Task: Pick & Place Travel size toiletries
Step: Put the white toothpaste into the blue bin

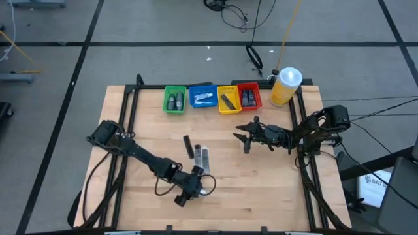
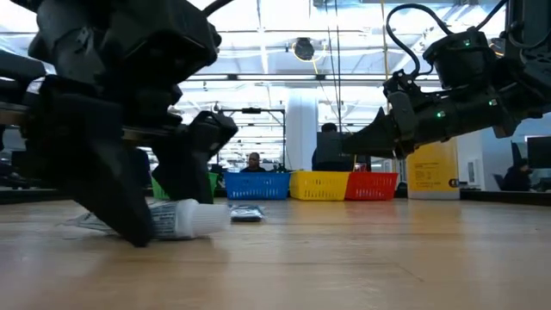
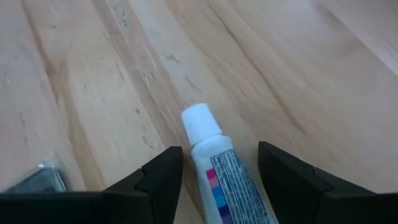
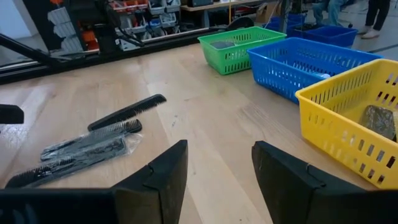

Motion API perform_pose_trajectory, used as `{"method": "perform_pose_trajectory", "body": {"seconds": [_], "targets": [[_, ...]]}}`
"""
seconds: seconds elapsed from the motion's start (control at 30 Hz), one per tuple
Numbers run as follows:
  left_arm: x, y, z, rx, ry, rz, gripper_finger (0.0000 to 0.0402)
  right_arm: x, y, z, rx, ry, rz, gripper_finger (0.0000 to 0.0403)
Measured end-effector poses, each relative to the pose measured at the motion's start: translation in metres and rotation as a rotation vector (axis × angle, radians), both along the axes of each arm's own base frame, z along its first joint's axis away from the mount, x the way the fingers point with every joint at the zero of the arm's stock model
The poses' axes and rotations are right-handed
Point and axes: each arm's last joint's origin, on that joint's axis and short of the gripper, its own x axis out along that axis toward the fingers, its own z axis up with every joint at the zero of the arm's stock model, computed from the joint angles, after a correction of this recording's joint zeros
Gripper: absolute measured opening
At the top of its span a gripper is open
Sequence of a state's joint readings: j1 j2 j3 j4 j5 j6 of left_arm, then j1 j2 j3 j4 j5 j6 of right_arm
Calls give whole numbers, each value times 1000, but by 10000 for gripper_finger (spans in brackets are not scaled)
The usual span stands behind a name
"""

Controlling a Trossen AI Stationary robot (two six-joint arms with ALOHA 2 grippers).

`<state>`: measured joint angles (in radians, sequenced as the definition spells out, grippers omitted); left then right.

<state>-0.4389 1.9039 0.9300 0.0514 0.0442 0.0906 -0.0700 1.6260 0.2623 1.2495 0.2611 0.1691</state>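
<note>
Left gripper: While the left gripper (image 3: pixel 221 180) sits low on the pale wooden table (image 1: pixel 274 189), its fingers are spread to either side of a small white tube with a white cap and blue and pink marks (image 3: pixel 214 168), not yet touching it; keep the tube centred between the fingers before you close.
Tube: It lies flat on the boards near the front of the table, cap pointing away from the wrist; you want to pinch the body behind the cap, since the soft wall may squash or slip.
Neighbours: A clear sachet (image 3: pixel 40 180) lies just beside the left finger, and black combs in clear wrappers (image 1: pixel 199 153) lie near; lift straight up so that you drag nothing along.
Bins: The green basket (image 1: pixel 174 100), blue basket (image 1: pixel 202 96), yellow basket (image 1: pixel 228 99) and red basket (image 1: pixel 249 96) stand in a row at the far edge, already holding items; I judge the blue one, which shows white tubes, the likely match.
Right gripper: The right gripper (image 4: pixel 217 180) hovers above the table before the yellow basket, fingers apart and holding nothing; keep it out of your carrying path.
</note>
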Motion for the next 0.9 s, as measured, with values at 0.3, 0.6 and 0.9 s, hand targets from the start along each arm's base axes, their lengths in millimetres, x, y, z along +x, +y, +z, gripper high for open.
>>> {"method": "perform_pose_trajectory", "body": {"seconds": [0.3,0.6,0.9], "targets": [[8,22,1,-41,34,51,119,0,0,0,-1,1,0,171],[3,63,66,78,-101,150,68,0,0,0,-8,7,2,171],[2,190,123,351,-361,442,70,0,0,0,-27,6,6,171]]}}
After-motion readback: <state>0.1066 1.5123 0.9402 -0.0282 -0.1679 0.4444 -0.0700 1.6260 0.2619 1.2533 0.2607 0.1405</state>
